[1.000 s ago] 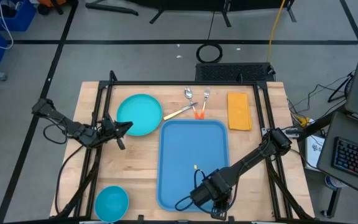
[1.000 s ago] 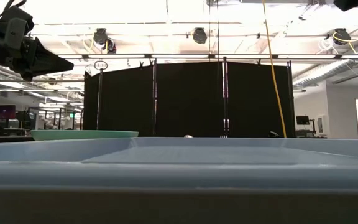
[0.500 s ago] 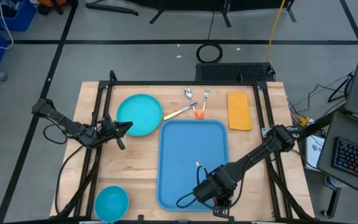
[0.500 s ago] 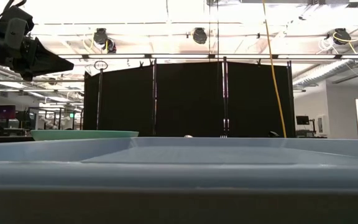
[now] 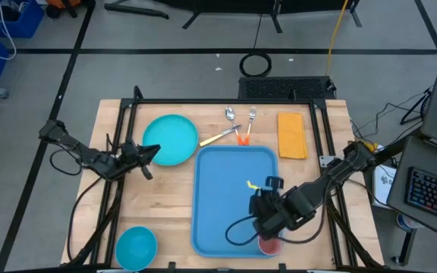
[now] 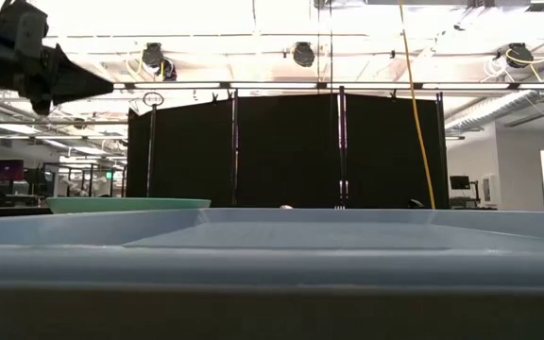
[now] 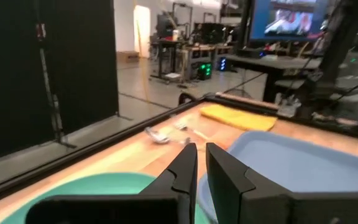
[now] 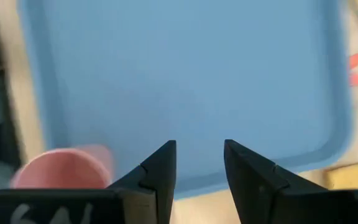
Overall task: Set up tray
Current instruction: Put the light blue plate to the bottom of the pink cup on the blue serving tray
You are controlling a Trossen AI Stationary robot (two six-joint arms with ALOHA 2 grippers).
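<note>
The light-blue tray point(image 5: 230, 193) lies flat at the table's middle, and its rim fills the foreground of the low view point(image 6: 272, 269). A pink cup point(image 5: 269, 244) stands at the tray's near right corner, also seen in the right wrist view point(image 8: 61, 169). My right gripper point(image 5: 265, 199) hangs above the tray's right half, tipped steeply down. It is open with nothing between its fingers point(image 8: 199, 155). My left gripper point(image 5: 155, 152) waits level at the near left edge of the turquoise plate point(image 5: 170, 139). Its fingers are nearly together on nothing point(image 7: 201, 167).
A spoon, a fork and orange-handled cutlery point(image 5: 237, 127) lie just beyond the tray's far edge. A folded yellow napkin point(image 5: 291, 135) lies at the far right, and a small blue bowl point(image 5: 136, 247) stands at the near left corner. Bare wood shows left of the tray.
My right gripper has risen from the tray's near right corner, gone toward the far edge over the tray and turned at the wrist. The pink cup, which it covered before, now shows standing alone at that corner.
</note>
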